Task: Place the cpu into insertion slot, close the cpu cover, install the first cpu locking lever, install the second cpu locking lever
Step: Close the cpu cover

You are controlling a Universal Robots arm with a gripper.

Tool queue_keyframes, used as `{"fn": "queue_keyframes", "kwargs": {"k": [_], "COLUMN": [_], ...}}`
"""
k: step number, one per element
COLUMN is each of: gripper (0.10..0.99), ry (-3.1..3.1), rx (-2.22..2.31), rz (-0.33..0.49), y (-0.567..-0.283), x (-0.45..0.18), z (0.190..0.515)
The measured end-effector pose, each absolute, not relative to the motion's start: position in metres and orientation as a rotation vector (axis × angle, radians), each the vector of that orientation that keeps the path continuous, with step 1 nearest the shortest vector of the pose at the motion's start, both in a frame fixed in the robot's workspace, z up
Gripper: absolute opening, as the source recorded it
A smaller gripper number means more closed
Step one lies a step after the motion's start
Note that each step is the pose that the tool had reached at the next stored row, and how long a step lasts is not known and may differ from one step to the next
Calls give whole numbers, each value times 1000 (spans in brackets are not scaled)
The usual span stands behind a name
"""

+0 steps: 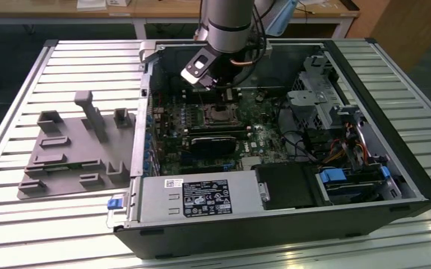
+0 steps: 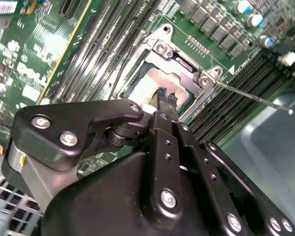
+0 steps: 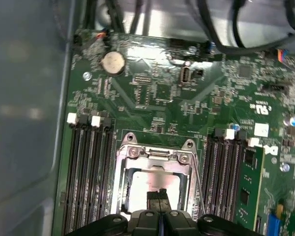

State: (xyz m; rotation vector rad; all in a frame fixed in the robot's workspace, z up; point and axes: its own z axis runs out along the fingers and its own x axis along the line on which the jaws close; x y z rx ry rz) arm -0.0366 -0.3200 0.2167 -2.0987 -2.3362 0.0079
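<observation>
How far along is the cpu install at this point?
Done: the cpu lies seated, with the cpu cover apparently down around it. In hand: the shut pincer points at the chip's top, holding nothing. Left: a thin locking lever sticks out unlatched.

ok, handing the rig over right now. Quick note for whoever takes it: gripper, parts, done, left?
Gripper: shut, nothing seen between the fingertips, tips just over the cpu.
Parts: the cpu sits in the insertion slot. The cpu cover looks down around it, but I can't confirm it is fully seated.
Done: cpu placed, cover apparently closed.
Left: one thin locking lever sticks out free from the socket corner, unlatched. I can't tell the other lever's state.
</observation>
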Motion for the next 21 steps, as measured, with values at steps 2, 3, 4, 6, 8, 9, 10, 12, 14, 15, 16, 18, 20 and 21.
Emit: {"fn": "queue_keyframes", "kwargs": {"k": [2,3,4,6,8,9,10,12,14,15,16,18,20,21], "gripper": [102,102,102,102,102,102,102,102,102,102,102,102,102,102], "ry": [-2374,-2392,-2410,-2446,-2483,-2500,-2517,-2551,-2583,-2599,-2616,-2647,-2678,-2693], "rx": [-2056,-2035,-2013,-1970,-1924,-1901,-1879,-1833,-1787,-1764,-1740,-1691,-1642,-1618], "rz": [8,8,8,8,8,8,8,8,8,8,8,8,8,8], "y": [-320,-320,-320,-320,-320,-320,-320,-320,-320,-320,-320,-320,-320,-320], "x": [-37,-37,-37,-37,-37,-37,-37,-37,-37,-37,-37,-37,-37,-37], "z": [217,217,217,216,216,216,216,216,216,216,216,216,216,216]}}
